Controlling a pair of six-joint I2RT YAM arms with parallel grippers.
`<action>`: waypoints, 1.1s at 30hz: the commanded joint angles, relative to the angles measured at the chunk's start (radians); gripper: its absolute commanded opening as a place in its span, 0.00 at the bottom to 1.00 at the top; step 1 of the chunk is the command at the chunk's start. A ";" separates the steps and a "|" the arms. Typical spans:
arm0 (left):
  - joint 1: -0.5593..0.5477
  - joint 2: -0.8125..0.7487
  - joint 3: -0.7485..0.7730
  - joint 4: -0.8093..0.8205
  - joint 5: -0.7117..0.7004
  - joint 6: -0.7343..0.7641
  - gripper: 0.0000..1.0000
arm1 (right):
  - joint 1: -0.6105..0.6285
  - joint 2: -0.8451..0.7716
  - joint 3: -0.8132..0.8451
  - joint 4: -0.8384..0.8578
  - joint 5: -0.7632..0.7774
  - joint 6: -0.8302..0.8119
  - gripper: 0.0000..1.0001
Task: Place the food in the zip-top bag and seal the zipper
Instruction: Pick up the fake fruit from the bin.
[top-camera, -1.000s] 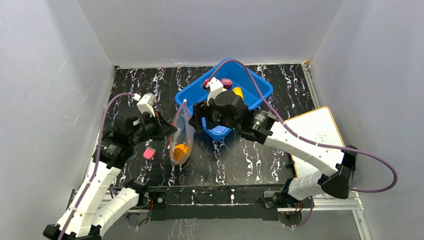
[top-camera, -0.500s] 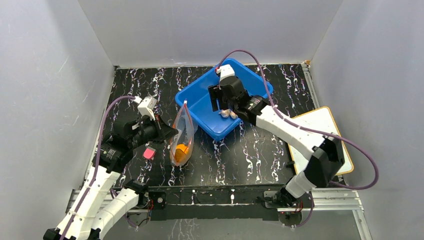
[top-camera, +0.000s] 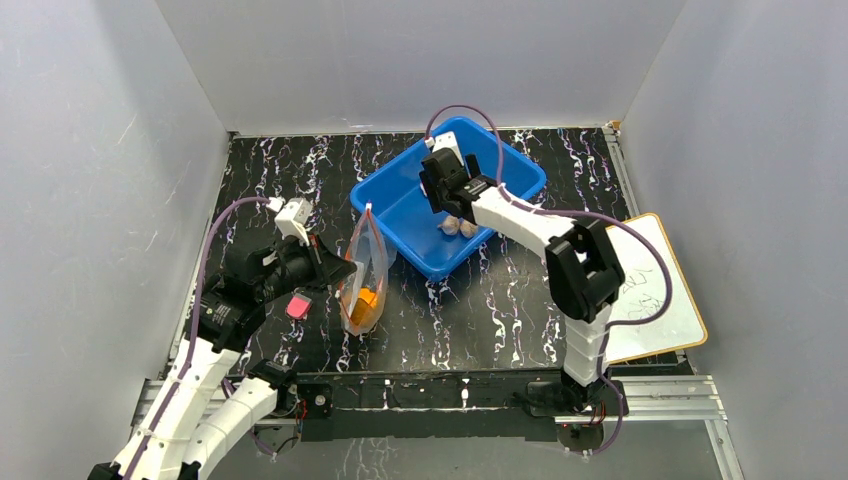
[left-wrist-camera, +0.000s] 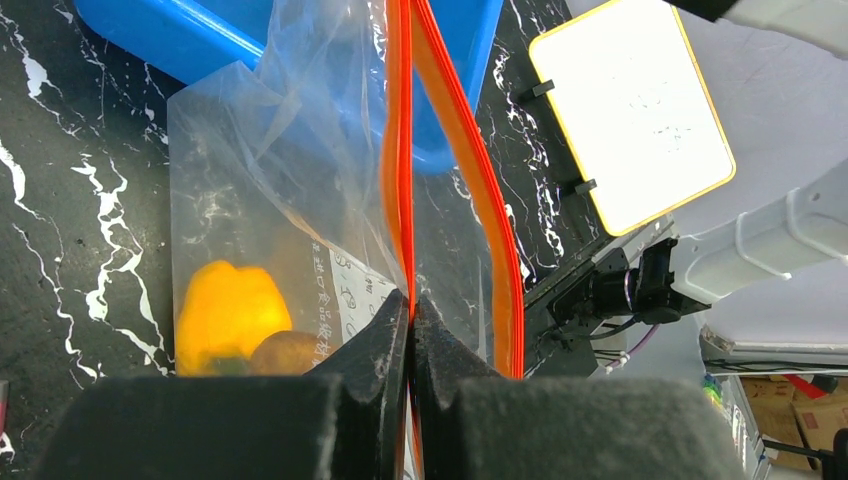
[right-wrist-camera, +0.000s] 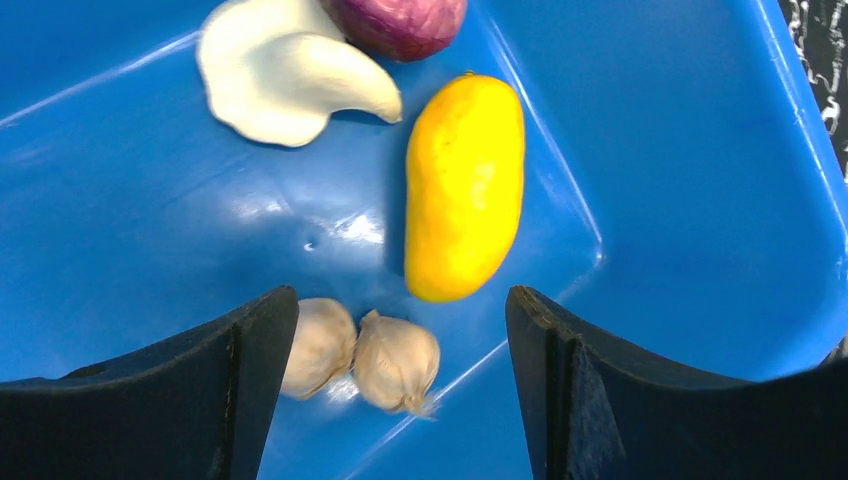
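The clear zip-top bag (top-camera: 365, 272) stands upright on the table, left of the blue bin (top-camera: 398, 205). My left gripper (left-wrist-camera: 410, 300) is shut on one side of the red-orange zipper (left-wrist-camera: 399, 150); the other strip (left-wrist-camera: 470, 170) bows away, so the mouth is open. In the bag lie an orange-yellow pepper (left-wrist-camera: 228, 310) and a brown lump (left-wrist-camera: 285, 352). My right gripper (right-wrist-camera: 400, 300) is open and empty over the bin (right-wrist-camera: 700, 150). Below it lie a yellow oval fruit (right-wrist-camera: 465, 185), a white piece (right-wrist-camera: 285, 75), a purple piece (right-wrist-camera: 400, 20) and two beige garlic bits (right-wrist-camera: 395, 360).
A small pink block (top-camera: 297, 306) lies on the table just left of the bag. A white board with a yellow edge (top-camera: 650, 290) lies at the right. Grey walls close in the left, back and right sides.
My right gripper has moved from the bin's near-left side, by the bag, to farther back over the bin. My left gripper still holds the bag, which shifted slightly nearer.
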 joint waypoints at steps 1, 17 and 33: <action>0.002 0.006 -0.003 0.031 0.041 -0.001 0.00 | -0.027 0.045 0.083 0.048 0.103 -0.049 0.75; 0.002 0.010 -0.015 0.040 0.031 -0.001 0.00 | -0.102 0.215 0.173 0.066 0.056 -0.107 0.76; 0.002 0.026 0.029 0.012 0.022 -0.002 0.00 | -0.164 0.259 0.187 0.075 -0.015 -0.162 0.59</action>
